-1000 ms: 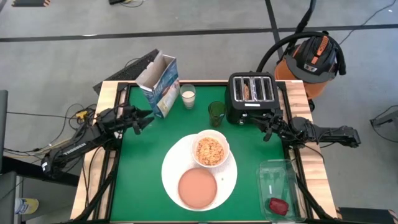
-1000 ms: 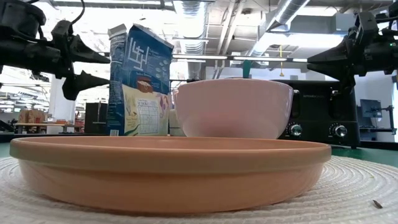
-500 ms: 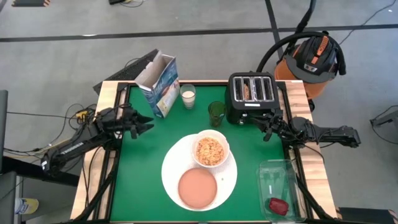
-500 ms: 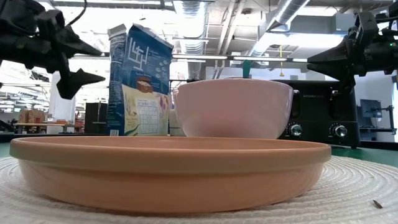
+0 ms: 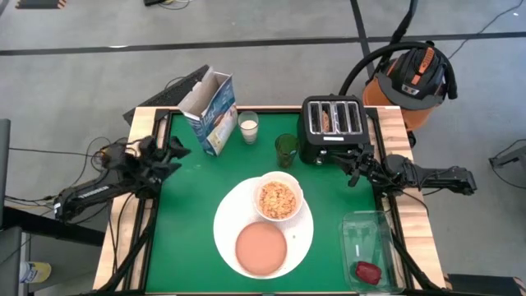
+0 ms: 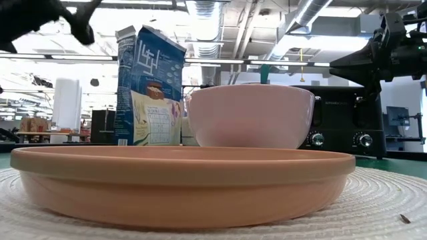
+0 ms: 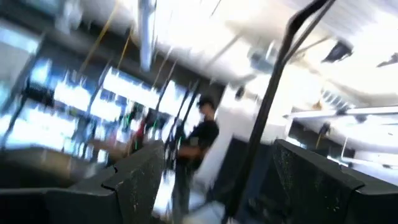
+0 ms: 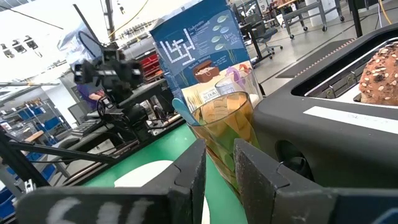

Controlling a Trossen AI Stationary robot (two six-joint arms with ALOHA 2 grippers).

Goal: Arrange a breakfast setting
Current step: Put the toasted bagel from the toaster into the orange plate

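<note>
A large white placemat [image 5: 223,215] lies on the green table. On it are a white bowl [image 5: 278,198] of cereal and a salmon-pink plate [image 5: 261,247]. The blue cereal box [image 5: 210,113] stands open at the far left. A brown seeded bagel [image 8: 380,73] sticks out of a toaster slot. A small dark-red item [image 5: 367,271] lies in the clear tray [image 5: 371,237]. My left gripper [image 5: 177,150] hangs open over the table's left edge, tipped upward and holding nothing. My right gripper [image 5: 348,167] stays level at the right edge, in front of the toaster, its fingers a narrow gap apart with nothing between them.
The black toaster [image 5: 333,130] stands at the far right. A glass of milk [image 5: 248,126] and a green cup [image 5: 285,149] stand between it and the box. An orange shop vacuum [image 5: 415,78] sits on the floor beyond the table.
My left gripper has drawn back from the cereal box toward the table's left edge. It has risen and tipped its fingers upward, and it has stayed open. The box has kept its place.
</note>
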